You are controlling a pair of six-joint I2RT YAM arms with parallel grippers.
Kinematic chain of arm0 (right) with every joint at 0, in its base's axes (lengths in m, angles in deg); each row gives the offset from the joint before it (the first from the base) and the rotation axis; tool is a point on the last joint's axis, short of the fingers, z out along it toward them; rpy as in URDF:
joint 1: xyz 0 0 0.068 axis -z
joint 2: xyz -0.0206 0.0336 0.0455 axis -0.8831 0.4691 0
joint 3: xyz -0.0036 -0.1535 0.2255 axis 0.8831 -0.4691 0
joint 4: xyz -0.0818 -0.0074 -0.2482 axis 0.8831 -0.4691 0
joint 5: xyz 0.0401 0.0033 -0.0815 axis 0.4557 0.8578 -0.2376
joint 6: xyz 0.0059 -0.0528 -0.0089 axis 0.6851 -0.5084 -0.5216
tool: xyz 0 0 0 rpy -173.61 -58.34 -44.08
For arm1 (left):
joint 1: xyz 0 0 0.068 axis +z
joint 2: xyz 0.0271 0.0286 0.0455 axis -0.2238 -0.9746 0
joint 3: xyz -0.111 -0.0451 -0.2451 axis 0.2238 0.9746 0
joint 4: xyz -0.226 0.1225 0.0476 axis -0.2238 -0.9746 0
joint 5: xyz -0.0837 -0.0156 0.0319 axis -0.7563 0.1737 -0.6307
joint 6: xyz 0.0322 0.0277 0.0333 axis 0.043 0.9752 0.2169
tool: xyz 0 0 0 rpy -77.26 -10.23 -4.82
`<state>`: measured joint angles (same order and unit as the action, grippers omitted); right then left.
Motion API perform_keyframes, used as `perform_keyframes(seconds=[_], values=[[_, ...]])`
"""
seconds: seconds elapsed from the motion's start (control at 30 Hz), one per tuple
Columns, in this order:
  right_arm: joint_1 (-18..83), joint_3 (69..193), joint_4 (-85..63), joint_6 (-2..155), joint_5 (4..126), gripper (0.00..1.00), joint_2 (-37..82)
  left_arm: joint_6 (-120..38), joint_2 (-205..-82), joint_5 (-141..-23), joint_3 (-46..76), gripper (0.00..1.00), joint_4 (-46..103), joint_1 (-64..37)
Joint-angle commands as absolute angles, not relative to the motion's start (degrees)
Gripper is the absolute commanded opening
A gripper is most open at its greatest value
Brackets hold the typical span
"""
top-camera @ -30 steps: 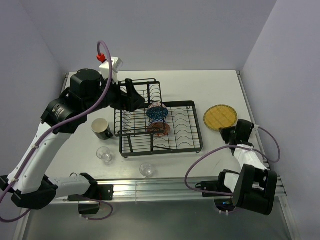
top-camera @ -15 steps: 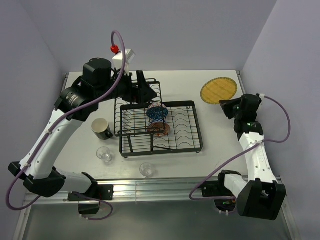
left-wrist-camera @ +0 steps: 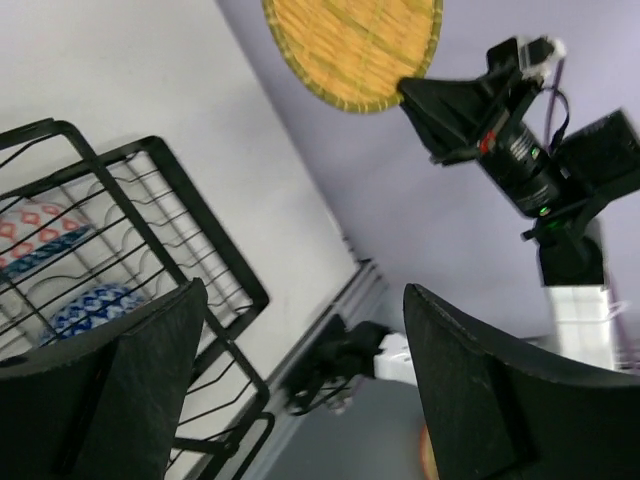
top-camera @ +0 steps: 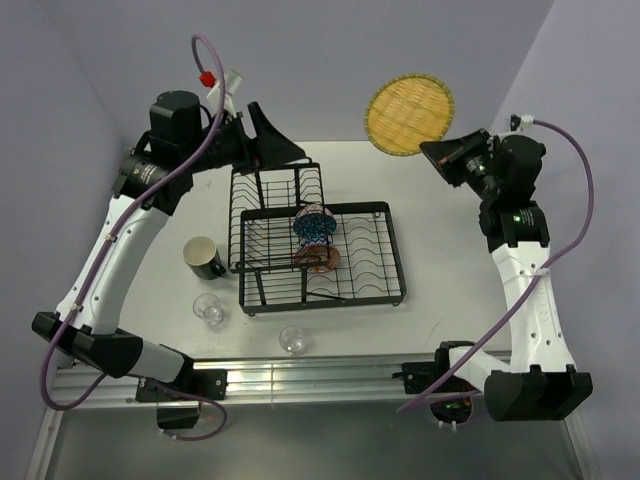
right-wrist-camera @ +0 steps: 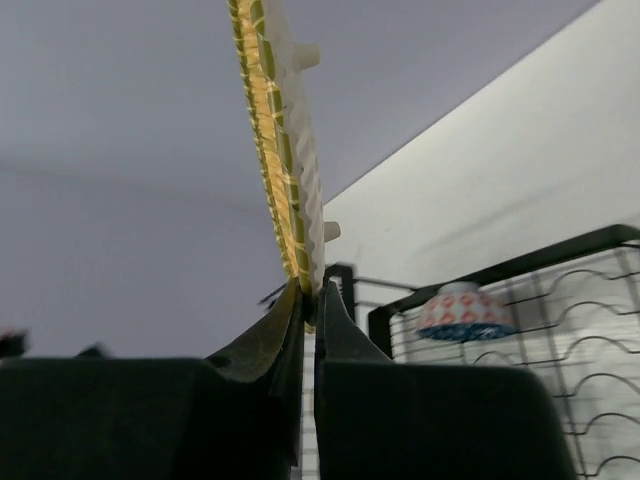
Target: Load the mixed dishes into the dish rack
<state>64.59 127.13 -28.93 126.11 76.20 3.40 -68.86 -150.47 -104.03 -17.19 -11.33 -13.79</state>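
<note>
My right gripper (top-camera: 437,152) is shut on the rim of the round yellow plate (top-camera: 407,102) and holds it high above the table's far right; the plate shows edge-on in the right wrist view (right-wrist-camera: 280,150) and face-on in the left wrist view (left-wrist-camera: 350,45). My left gripper (top-camera: 272,140) is open and empty, raised above the small raised section of the black dish rack (top-camera: 385,262). The blue patterned bowl (top-camera: 314,223) and the orange-red bowl (top-camera: 318,257) stand in the rack. The black mug (top-camera: 203,257) and two clear glass cups (top-camera: 210,309) (top-camera: 294,340) stand on the table left of and in front of the rack.
The white table (top-camera: 440,290) ends at a metal rail along the near side. Purple walls close in the back and both sides.
My right arm has lifted the yellow plate off the table and swung it up and left. My left arm has risen and its gripper now points right, above the rack.
</note>
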Motion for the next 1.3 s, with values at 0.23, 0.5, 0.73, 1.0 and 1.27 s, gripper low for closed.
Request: perform_keyframes(seconds=[0.23, 0.5, 0.73, 1.0, 1.27], values=[[53.6, 139.9, -31.9, 123.86, 96.63, 0.0, 8.22, -90.49, -150.72, -121.31, -10.64, 0.84, 12.2, -8.34], [49.11, 140.09, -29.89, 128.07, 102.25, 0.0, 9.1, -89.45, -150.28, -119.91, -10.72, 0.84, 12.39, -8.34], [48.93, 142.54, -33.39, 126.06, 102.08, 0.0, 8.83, -85.14, -146.78, -115.26, -11.78, 0.84, 5.79, -8.16], [48.93, 141.58, -34.28, 125.62, 103.4, 0.0, 7.52, -78.11, -142.28, -104.9, -15.56, 0.84, -3.06, -7.64], [48.22, 142.9, -32.52, 128.52, 105.77, 0.0, 6.55, -77.67, -141.22, -102.24, -13.36, 0.83, -5.8, -7.2]])
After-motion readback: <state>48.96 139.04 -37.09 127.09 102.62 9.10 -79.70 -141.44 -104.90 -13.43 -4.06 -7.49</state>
